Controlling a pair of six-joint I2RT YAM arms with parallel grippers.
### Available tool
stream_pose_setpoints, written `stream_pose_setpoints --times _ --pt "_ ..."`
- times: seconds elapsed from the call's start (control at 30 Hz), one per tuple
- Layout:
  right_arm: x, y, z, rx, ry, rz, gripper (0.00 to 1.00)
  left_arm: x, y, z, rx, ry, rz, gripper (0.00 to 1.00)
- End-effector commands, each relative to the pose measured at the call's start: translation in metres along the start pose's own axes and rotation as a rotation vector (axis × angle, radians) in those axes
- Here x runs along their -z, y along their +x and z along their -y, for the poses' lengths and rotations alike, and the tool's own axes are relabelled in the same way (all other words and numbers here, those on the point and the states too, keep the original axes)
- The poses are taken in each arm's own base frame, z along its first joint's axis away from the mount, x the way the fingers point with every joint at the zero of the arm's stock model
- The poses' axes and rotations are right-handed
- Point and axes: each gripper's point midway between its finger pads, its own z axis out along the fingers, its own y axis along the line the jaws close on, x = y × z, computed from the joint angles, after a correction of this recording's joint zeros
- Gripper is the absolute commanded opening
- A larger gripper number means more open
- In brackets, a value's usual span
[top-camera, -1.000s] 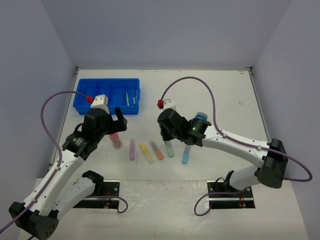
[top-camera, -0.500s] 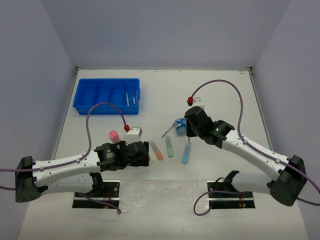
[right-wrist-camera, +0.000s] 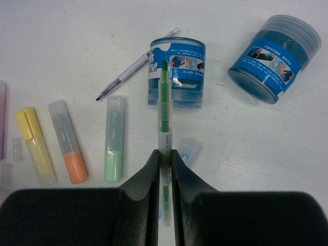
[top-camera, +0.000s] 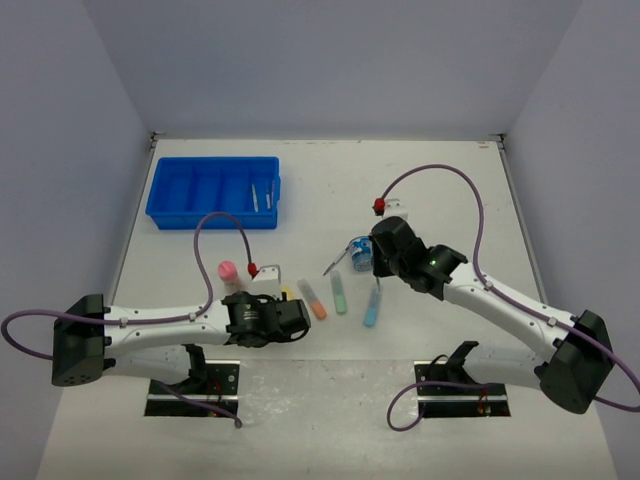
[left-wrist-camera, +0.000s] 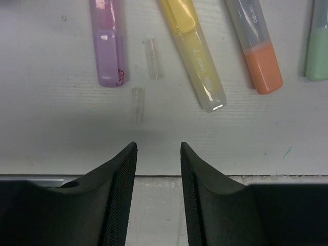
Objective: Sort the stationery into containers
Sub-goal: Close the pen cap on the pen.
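My left gripper [left-wrist-camera: 158, 146] hangs low over the table's front part [top-camera: 292, 318], jaws partly apart and empty, just short of the purple marker [left-wrist-camera: 107, 46] and yellow marker [left-wrist-camera: 195, 56]. The orange marker [left-wrist-camera: 259, 51] and green marker [left-wrist-camera: 318, 51] lie further right. My right gripper [right-wrist-camera: 164, 154] is shut on a thin green pen [right-wrist-camera: 164, 102], held above a round blue tub [right-wrist-camera: 177, 72] [top-camera: 360, 254]. A second tub [right-wrist-camera: 274, 51] lies on its side. The blue tray [top-camera: 213, 190] sits at the back left, and the pink-capped bottle [top-camera: 228, 270] stands beside my left arm.
Another thin pen [right-wrist-camera: 136, 65] lies left of the nearer tub. A blue marker [top-camera: 371, 305] lies under my right gripper. Two tiny clear pieces [left-wrist-camera: 152, 57] rest between the purple and yellow markers. The tray holds two thin pens [top-camera: 262, 197].
My left arm has swung down from beside the pink-capped bottle to the front of the marker row, and its jaws have narrowed. My right gripper moved right, still holding the green pen.
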Motion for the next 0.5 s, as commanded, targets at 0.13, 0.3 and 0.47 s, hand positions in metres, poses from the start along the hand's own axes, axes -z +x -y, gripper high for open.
stream_pose_setpoints --times 0.13,0.3,0.47 --pt "0.002 -0.010 -0.005 -0.005 -0.036 0.047 0.00 0.000 -0.019 -0.018 0.283 -0.199 0.095 0.42" --pt "0.004 -0.010 -0.005 -0.007 -0.043 0.054 0.00 -0.013 -0.024 -0.016 0.260 -0.226 0.072 0.42" --pt "0.007 -0.011 -0.004 -0.010 -0.049 0.064 0.00 -0.032 -0.019 -0.018 0.219 -0.215 0.025 0.41"
